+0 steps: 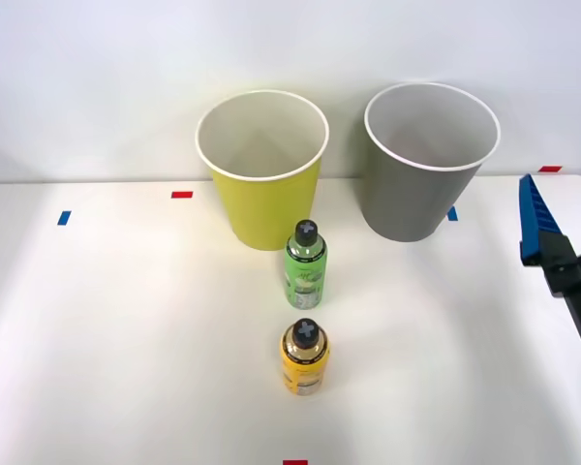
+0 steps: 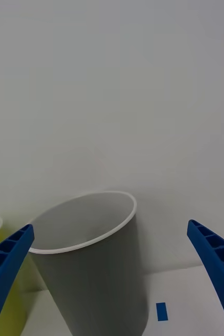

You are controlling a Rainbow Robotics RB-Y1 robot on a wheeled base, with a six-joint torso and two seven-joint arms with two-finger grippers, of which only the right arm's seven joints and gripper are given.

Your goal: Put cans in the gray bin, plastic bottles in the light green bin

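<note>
The gray bin (image 1: pixel 414 194) stands at the back right and the light green bin (image 1: pixel 266 199) at the back centre, both upright. Two plastic bottles with black caps stand in front of the light green bin: a green-labelled one (image 1: pixel 306 266), and nearer me a shorter yellow-labelled one (image 1: pixel 304 360). The cans are out of view. My right gripper (image 1: pixel 533 208) hovers at the right edge, to the right of the gray bin and apart from it. In the right wrist view the gripper (image 2: pixel 110 226) is open and holds nothing, with the gray bin (image 2: pixel 101 278) ahead and a sliver of the light green bin (image 2: pixel 22 310) beside it.
The white table (image 1: pixel 126 339) meets a white wall behind the bins. Small tape marks lie on it: red (image 1: pixel 181 195), blue (image 1: pixel 64 218), red (image 1: pixel 550 169) and red (image 1: pixel 295 462) at the front edge. A blue mark (image 2: pixel 162 311) lies by the gray bin.
</note>
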